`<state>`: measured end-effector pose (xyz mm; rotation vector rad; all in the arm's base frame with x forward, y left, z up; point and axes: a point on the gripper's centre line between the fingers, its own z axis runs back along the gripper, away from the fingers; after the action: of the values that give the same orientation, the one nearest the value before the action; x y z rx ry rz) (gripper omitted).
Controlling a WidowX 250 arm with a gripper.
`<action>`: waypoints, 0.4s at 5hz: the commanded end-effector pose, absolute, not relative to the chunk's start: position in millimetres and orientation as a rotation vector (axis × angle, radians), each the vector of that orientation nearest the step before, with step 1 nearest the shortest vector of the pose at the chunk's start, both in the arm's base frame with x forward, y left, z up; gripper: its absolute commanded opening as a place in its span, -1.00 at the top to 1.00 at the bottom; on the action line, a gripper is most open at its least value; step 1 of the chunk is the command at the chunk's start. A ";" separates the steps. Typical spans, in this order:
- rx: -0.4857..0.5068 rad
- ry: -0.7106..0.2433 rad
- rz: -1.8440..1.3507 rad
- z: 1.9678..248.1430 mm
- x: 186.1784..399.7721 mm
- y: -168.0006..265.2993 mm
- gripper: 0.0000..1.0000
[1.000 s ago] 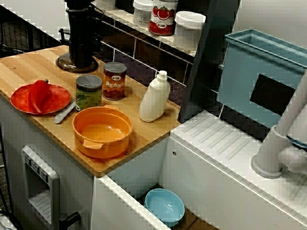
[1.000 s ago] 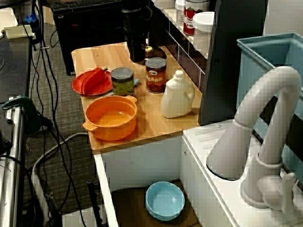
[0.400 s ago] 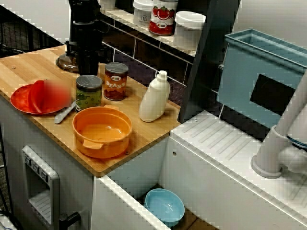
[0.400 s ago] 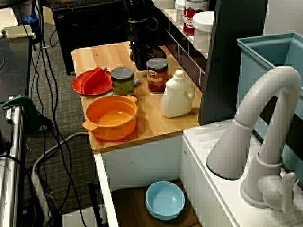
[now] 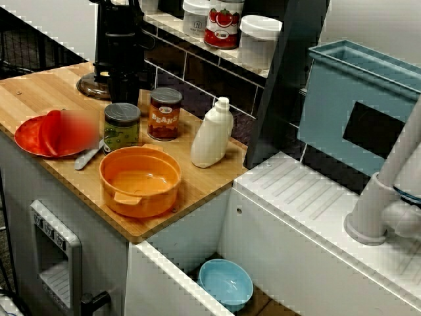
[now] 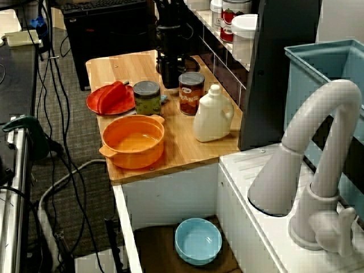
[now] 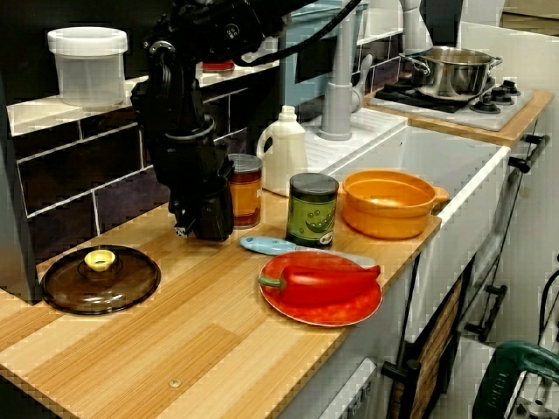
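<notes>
Bean can (image 5: 164, 114) nearer bottle (image 5: 212, 135), upright

Only one word can be read: "BEANS", in light letters on the red-brown label of the bean can (image 5: 164, 116), which stands on the counter (image 5: 39, 92). The green can (image 5: 122, 128) just beside it has a picture label, lettering too small to read. On the shelf (image 5: 171, 29), the tomato can (image 5: 223, 20) shows red tomatoes but its print is blurred. The white tub (image 5: 195, 18) has a small dark mark, unreadable.
</notes>
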<state>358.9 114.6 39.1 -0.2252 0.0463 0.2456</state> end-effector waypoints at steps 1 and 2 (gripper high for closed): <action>-0.249 0.006 0.223 70.2 351.8 115.6 1.00; -0.262 0.017 0.217 68.4 346.0 110.9 1.00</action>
<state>341.8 104.4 36.7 -0.2908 0.1065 0.2298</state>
